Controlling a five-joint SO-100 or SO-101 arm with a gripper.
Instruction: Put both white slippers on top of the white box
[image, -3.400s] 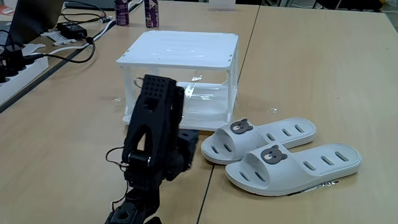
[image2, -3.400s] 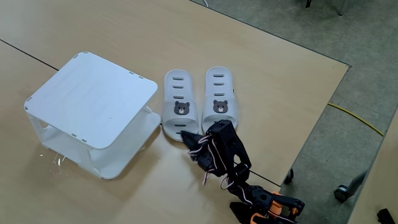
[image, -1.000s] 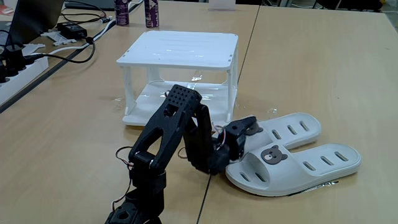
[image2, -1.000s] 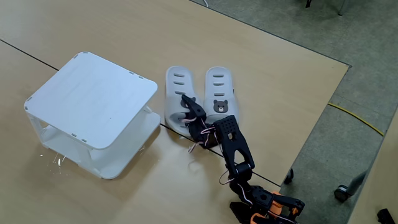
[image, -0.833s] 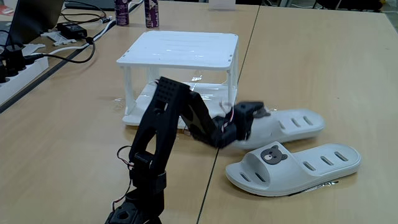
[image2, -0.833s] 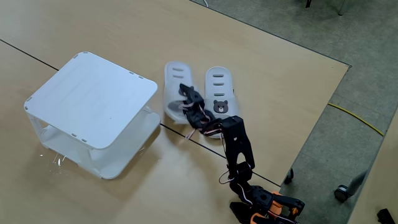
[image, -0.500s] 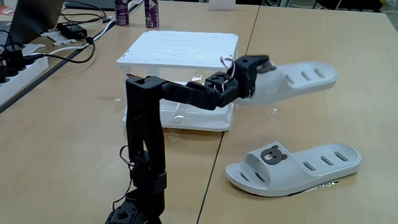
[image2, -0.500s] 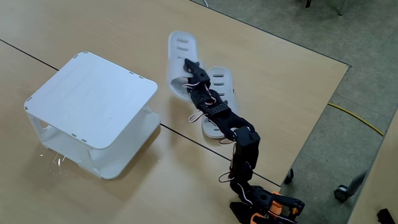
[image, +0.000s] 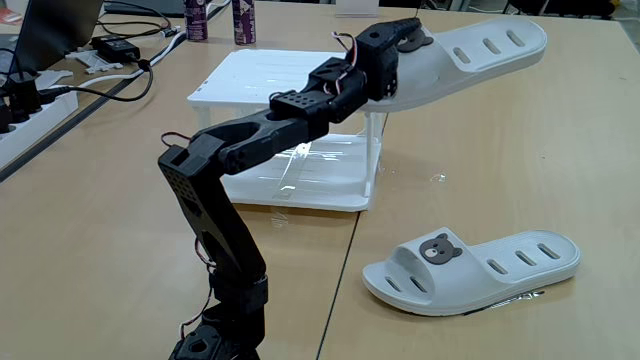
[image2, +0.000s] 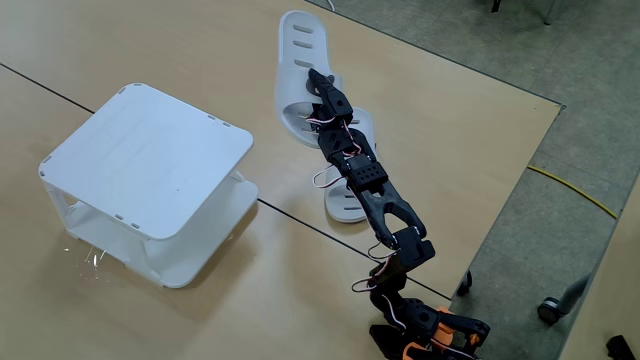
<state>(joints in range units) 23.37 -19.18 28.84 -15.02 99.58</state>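
- The black arm is reaching out with its elbow bent, its claw (image: 405, 38) clamped on the strap of one white slipper (image: 470, 55) and carrying it high above the bench, sole tilted and heel end pointing up and away from the arm.
- In a fixed view looking down, the lifted slipper (image2: 297, 60) is hanging over bare bench to the right of the white box (image2: 150, 160), well apart from the box's flat top, so the swing across is not yet made.
- The second slipper (image: 472, 268) is lying flat on the bench near its front edge, bear badge up, below and right of the box (image: 290, 80) in the lower fixed view; in the view from above it (image2: 350, 170) is lying partly under the arm.
- The grip is sitting at the strap end, so the long heel is cantilevering out; a quick swing is likely to make the slipper pivot or slip from the jaws.
- A low approach is risking the heel or sole catching the box's near edge or a corner post and shoving the light rack along the bench.
- A release too near an edge of the top is risking the slipper tipping off, and a central drop is leaving little room for its mate.
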